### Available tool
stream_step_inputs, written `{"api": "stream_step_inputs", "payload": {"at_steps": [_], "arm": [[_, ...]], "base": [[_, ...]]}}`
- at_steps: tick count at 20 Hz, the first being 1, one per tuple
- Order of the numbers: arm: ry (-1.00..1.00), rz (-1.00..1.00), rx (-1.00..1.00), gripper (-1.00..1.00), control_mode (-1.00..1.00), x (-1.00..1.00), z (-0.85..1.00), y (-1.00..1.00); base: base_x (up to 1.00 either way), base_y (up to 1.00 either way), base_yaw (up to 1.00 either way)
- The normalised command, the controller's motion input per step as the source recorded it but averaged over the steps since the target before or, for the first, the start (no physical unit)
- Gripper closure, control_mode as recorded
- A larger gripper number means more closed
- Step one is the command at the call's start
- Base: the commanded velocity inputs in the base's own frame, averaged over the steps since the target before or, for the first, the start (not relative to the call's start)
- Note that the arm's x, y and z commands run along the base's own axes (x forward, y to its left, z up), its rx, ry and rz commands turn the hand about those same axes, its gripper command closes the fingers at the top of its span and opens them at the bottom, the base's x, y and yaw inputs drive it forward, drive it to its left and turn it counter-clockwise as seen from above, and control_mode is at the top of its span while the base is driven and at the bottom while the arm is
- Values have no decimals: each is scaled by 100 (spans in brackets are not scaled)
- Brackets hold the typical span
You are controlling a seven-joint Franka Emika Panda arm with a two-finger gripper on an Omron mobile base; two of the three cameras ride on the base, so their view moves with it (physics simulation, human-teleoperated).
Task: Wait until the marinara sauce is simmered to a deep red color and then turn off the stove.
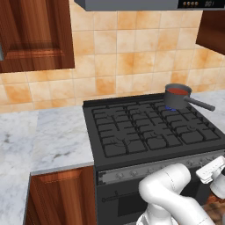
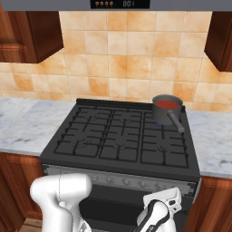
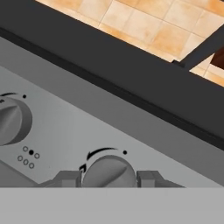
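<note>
Hand view: hand (image 3: 109,178) clamps stove (image 1: 145,127) knob (image 3: 109,171).

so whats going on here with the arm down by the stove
The robot arm has reached down to the front of the stove, and its gripper is closed on one of the round knobs on the grey control strip. On the back right burner sits a saucepan of red sauce, with a blue flame under it, so the burner is on. It looks poised to turn that knob and shut the heat off.
</note>
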Motion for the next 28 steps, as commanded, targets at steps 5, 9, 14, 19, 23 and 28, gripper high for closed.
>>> {"api": "stream_step_inputs", "payload": {"at_steps": [5,9,14,19,23,28], "arm": [[0,0,0,100,-100,0,0,0],[0,0,0,100,-100,0,0,0],[0,0,0,100,-100,0,0,0],[0,0,0,100,-100,0,0,0],[0,0,0,100,-100,0,0,0],[1,0,0,100,-100,0,0,0]], "base": [[0,0,0],[0,0,0],[0,0,0],[0,0,0],[0,0,0],[0,0,0]]}}
